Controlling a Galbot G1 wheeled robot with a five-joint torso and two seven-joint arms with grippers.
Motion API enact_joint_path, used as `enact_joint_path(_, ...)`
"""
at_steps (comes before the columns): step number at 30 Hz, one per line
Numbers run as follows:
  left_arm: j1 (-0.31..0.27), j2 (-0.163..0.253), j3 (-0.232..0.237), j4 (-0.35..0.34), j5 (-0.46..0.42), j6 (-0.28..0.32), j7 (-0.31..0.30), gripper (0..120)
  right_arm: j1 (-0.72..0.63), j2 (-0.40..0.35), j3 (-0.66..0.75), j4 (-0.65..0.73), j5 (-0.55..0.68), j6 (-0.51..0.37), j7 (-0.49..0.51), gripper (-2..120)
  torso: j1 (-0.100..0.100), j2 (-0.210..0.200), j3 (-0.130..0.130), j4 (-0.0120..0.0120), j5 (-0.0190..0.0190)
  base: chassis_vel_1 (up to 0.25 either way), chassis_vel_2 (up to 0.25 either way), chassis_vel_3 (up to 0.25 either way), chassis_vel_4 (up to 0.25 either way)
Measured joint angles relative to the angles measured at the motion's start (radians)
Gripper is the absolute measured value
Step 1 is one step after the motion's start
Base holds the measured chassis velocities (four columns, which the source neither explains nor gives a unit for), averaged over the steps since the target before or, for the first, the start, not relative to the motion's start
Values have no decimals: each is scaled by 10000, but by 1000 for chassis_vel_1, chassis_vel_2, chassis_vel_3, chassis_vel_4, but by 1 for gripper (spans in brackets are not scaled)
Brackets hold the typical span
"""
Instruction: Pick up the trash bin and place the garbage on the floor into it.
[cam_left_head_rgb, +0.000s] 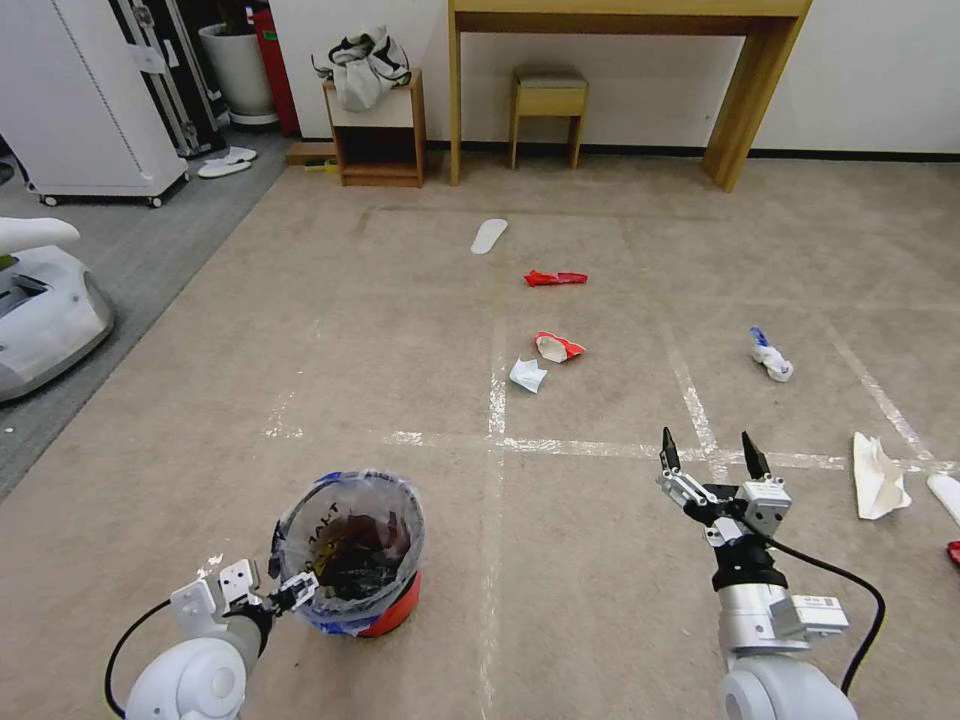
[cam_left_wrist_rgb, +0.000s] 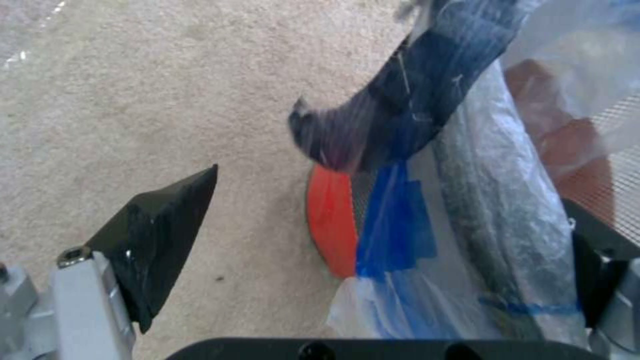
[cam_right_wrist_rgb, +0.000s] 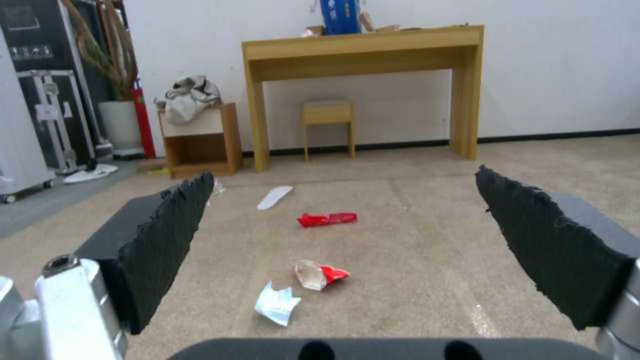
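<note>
Trash bin (cam_left_head_rgb: 352, 553) stands on floor (cam_left_head_rgb: 600, 560), lower left of head view. Left gripper (cam_left_head_rgb: 283, 592) at bin's near-left rim, fingers apart, rim and bag seemingly between them; contact unclear. Right gripper (cam_left_head_rgb: 712, 452) lower right, jaws wide apart, empty. Garbage mid-frame: red wrapper (cam_left_head_rgb: 555, 278), red-white carton (cam_left_head_rgb: 557, 347), crumpled paper (cam_left_head_rgb: 527, 374).

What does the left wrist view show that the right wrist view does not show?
Left wrist view: the left hand open astride the rim of the trash bin, one finger outside it and one inside, with the red base and the blue-edged clear bag close up.

Right wrist view: the open right hand holding nothing, a red wrapper, a red-white carton, crumpled white paper, a wooden table and a stool.

Both: the beige floor.
</note>
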Motion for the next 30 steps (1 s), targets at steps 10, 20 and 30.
enact_joint_path(10, -128, -158, 247, -30, 41, 0, -2, 91, 32, -12, -6, 0, 21, 0, 1, 100, 0, 0, 0, 0, 1, 0, 0, 0, 0)
enact_joint_path(20, -169, -291, 374, 11, 160, 1, 12, 58, 92, -60, 12, -96, 72, 0, 6, 100, 0, 0, 0, 0, 0, 0, 0, 0, 0)
enact_joint_path(30, -182, -289, 326, 47, 166, 2, 42, 21, 163, -77, -9, -146, 78, -7, 9, 100, 0, 0, 0, 1, 1, 0, 0, 0, 0)
